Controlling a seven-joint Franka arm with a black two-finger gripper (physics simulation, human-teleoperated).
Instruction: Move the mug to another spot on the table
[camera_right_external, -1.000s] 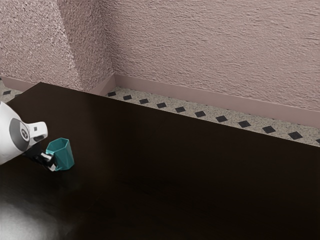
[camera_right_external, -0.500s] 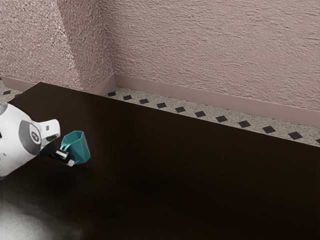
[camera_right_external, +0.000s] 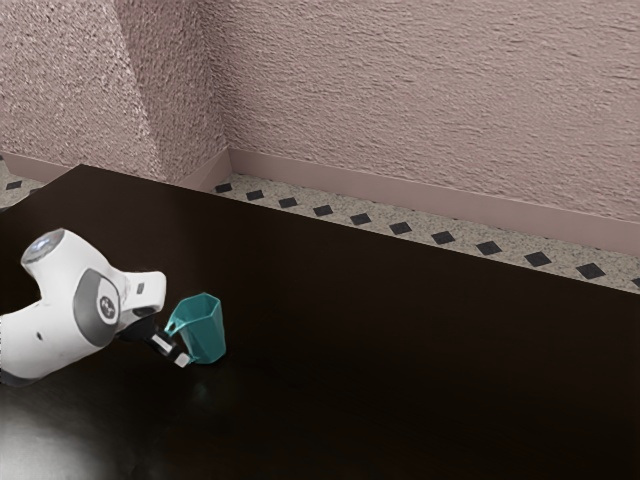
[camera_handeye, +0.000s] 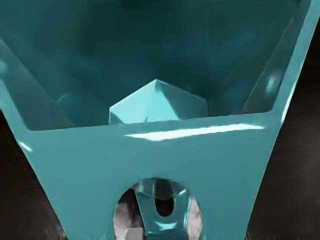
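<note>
Dark counter (camera_right_external: 420, 340) takes up most of the exterior view. The white arm (camera_right_external: 62, 322) comes in low from that view's left. The teal mug (camera_right_external: 202, 328) is tilted right at the arm's tip, over the counter's left part. The jaws look clamped on the mug's handle side.

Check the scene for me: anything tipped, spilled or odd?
Only the teal faceted mug stands out: it leans off upright in the black two-finger gripper, held at its handle side over the dark table. Its inside looks empty; nothing spilled.
</note>
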